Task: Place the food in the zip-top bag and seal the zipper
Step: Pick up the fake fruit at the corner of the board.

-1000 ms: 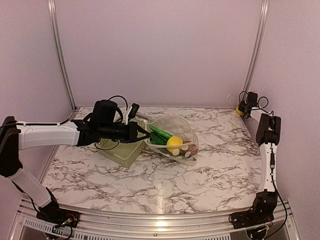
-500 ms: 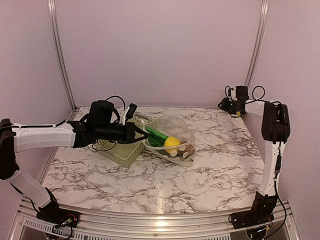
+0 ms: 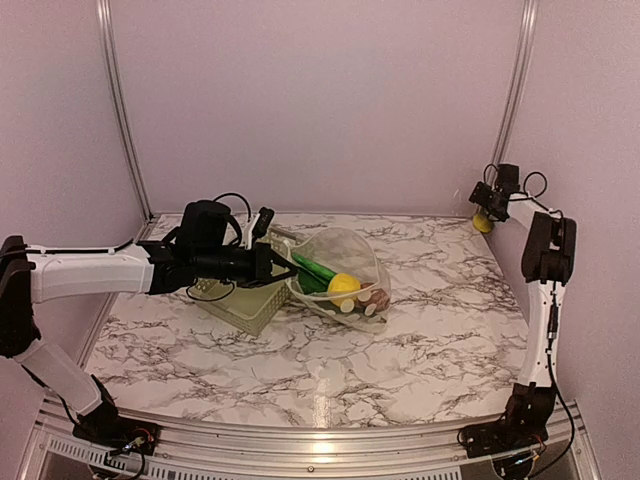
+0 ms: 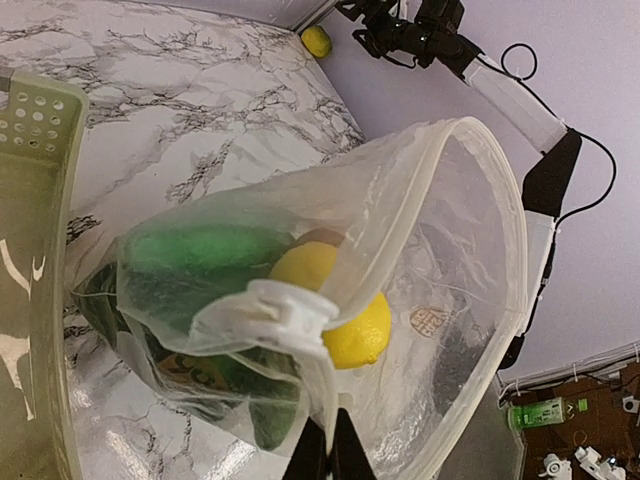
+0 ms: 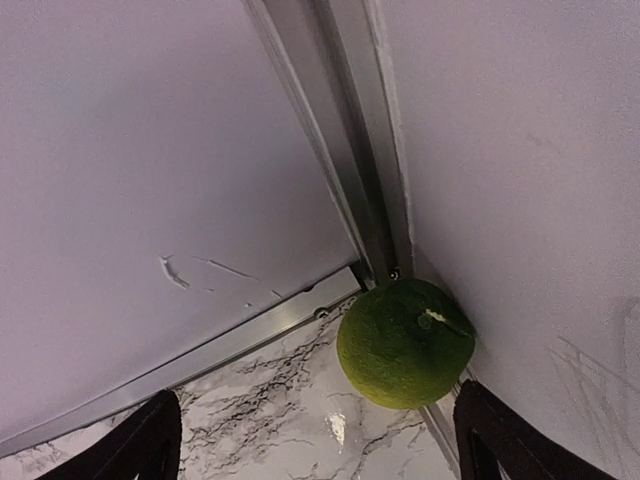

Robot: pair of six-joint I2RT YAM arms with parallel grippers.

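The left gripper (image 4: 325,452) is clamped on the rim of the bag (image 4: 470,250), food (image 4: 345,305) inside; the right gripper (image 5: 318,440) gapes wide, empty, over a round fruit (image 5: 405,343) in the corner

You have one clear dotted bag (image 3: 352,250) and one green basket (image 3: 238,303) on the surface (image 3: 400,360). In the bag you can count one yellow fruit (image 3: 345,284) and one brown piece (image 3: 379,297). The green vegetables (image 3: 314,268) overlap, so their number is unclear. One more round fruit (image 3: 482,222) sits at the upper right.
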